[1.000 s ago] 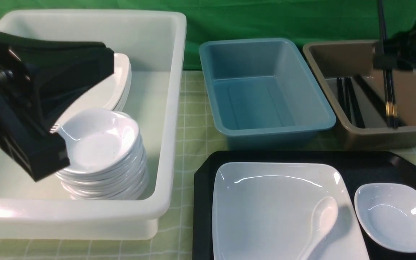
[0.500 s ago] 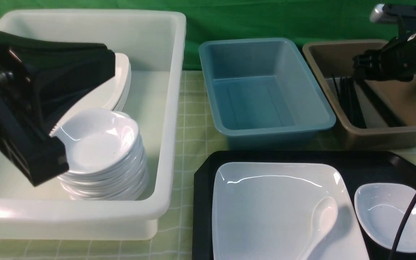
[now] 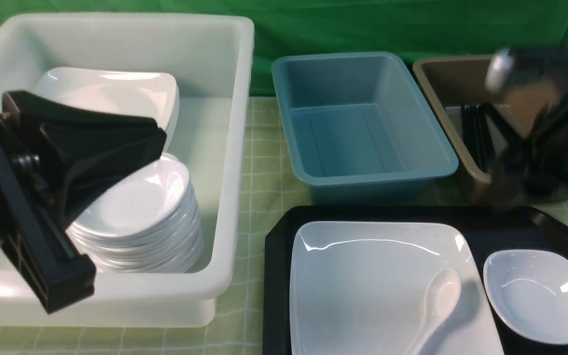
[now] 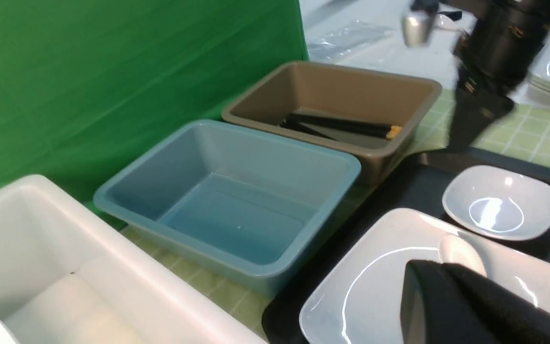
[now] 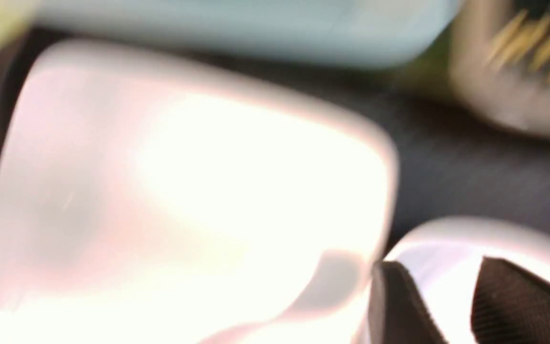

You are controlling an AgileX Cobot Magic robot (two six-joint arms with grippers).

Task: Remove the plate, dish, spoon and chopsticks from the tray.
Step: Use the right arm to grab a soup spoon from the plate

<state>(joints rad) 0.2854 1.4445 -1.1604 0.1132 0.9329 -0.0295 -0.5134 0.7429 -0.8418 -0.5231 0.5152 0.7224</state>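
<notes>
The black tray (image 3: 501,227) holds the large white plate (image 3: 363,286), with the white spoon (image 3: 439,296) lying on the plate's right part, and the small dish (image 3: 535,296) to the plate's right. Black chopsticks (image 3: 476,138) lie in the brown bin (image 3: 442,79); none are on the tray. My right gripper (image 3: 520,172) is motion-blurred over the bin's front edge. In the right wrist view it is (image 5: 442,286) open and empty above the dish (image 5: 470,239). My left gripper (image 3: 158,135) hangs over the white tub. In the left wrist view it is (image 4: 411,267) shut and empty.
The white tub (image 3: 225,148) at left holds a stack of small dishes (image 3: 141,212) and stacked plates (image 3: 111,93). A teal bin (image 3: 358,123) stands behind the tray, between the tub and the brown bin. A green checked cloth covers the table.
My right gripper let the chopsticks go into the brown bin, then swung down and forward toward the tray. My left gripper dropped a little lower over the tub.
</notes>
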